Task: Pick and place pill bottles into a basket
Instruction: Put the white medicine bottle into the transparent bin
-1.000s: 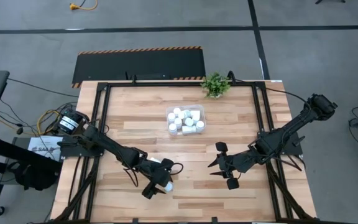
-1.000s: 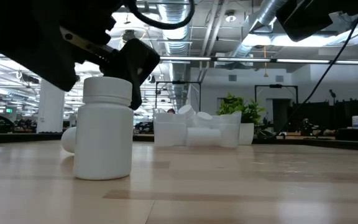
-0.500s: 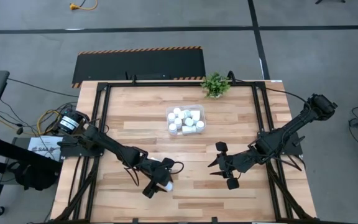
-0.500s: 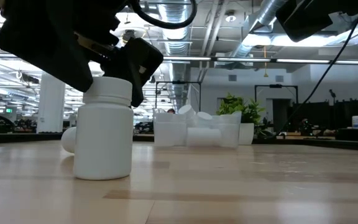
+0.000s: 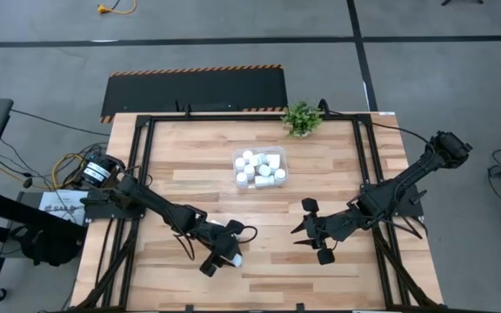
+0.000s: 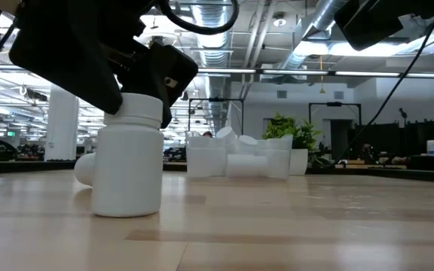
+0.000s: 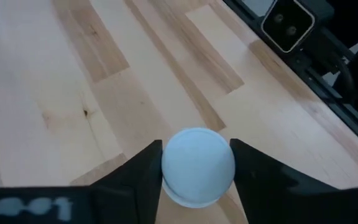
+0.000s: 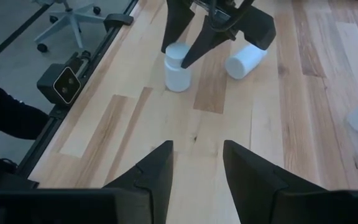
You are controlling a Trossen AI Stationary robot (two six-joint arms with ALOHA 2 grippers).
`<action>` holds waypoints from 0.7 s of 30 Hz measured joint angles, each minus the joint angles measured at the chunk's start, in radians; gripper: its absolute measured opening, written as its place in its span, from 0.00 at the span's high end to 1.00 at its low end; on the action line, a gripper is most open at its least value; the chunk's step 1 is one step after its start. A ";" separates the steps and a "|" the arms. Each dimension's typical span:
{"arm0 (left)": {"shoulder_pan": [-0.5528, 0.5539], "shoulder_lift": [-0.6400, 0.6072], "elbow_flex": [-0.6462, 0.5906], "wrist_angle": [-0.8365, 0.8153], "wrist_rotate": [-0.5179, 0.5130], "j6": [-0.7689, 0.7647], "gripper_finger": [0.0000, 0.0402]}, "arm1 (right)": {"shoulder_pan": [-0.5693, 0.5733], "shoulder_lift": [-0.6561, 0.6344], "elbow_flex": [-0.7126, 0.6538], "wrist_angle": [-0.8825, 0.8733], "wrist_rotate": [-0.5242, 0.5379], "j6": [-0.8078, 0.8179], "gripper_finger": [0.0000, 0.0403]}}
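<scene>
The left tool (image 5: 225,255) is clenched round the cap of an upright pill bottle (image 6: 129,159) near the surface's (image 5: 181,165) front-left edge, a top-down grip suited to lifting it toward the basket (image 5: 260,169); a second bottle (image 8: 245,58) lies on its side just beside it. The basket, mid-surface, holds about nine bottles (hard to count). The right tool (image 5: 320,236) waits partly open, holding nothing

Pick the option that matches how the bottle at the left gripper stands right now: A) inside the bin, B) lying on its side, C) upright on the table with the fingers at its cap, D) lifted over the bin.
C: in the low view the bottle stands upright on the table, and the left gripper has its fingers against the cap.
</scene>
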 joint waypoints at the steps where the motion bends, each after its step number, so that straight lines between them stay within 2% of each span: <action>1: 0.000 0.000 0.000 0.000 -0.009 0.000 0.59 | 0.000 0.000 0.000 0.000 0.000 0.000 0.67; 7: 0.026 0.000 0.000 0.001 -0.052 -0.027 0.60 | 0.000 0.000 0.004 -0.001 0.001 -0.001 0.67; 15: 0.122 -0.012 0.026 0.024 -0.063 -0.170 0.61 | -0.025 -0.010 0.050 -0.013 0.000 -0.030 0.67; 18: 0.161 -0.021 0.102 -0.050 -0.089 -0.178 0.60 | -0.033 -0.012 0.064 -0.031 0.000 -0.065 0.67; 21: 0.203 -0.026 0.210 -0.205 -0.127 -0.140 0.62 | -0.034 -0.022 0.085 -0.055 0.000 -0.090 0.67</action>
